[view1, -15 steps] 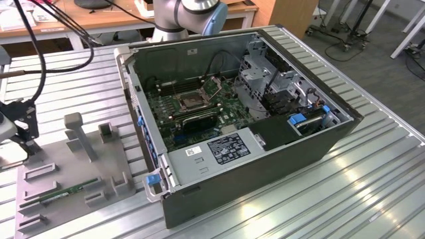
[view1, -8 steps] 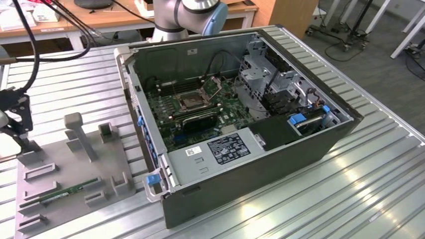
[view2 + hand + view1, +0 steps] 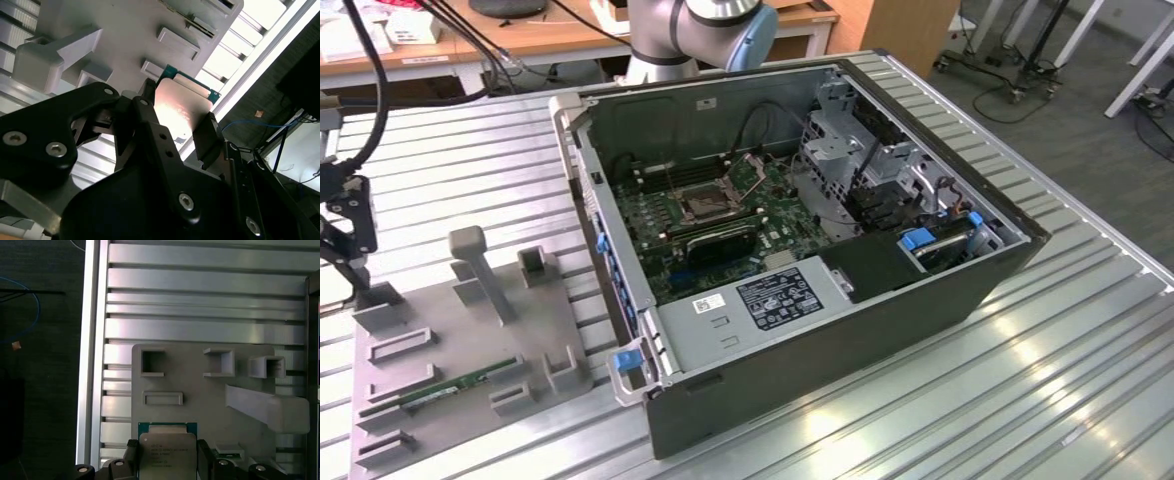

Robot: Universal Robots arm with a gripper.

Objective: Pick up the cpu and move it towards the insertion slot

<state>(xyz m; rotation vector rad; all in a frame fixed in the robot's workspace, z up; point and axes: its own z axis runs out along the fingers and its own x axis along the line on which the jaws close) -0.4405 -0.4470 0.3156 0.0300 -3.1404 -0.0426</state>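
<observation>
**A:** Gripper (image 3: 166, 462) state?

**B:** Its fingers (image 3: 203, 457) clamp the cpu (image 3: 167, 447) by two opposite edges, sparing its face, at the grey tray (image 3: 200, 400), exterior view's left.

**A:** And the insertion slot (image 3: 707, 205)?

**B:** Further right, well apart, inside the open case (image 3: 854, 340).

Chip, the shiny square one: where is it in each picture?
Exterior view: too small to tell; the gripper stands at this view's left edge.
Second wrist view: the chip is between the gripper's fingers.
First wrist view: between the fingers, at the grey tray edge.
Shared landmark: the tray's tall grey post.
</observation>
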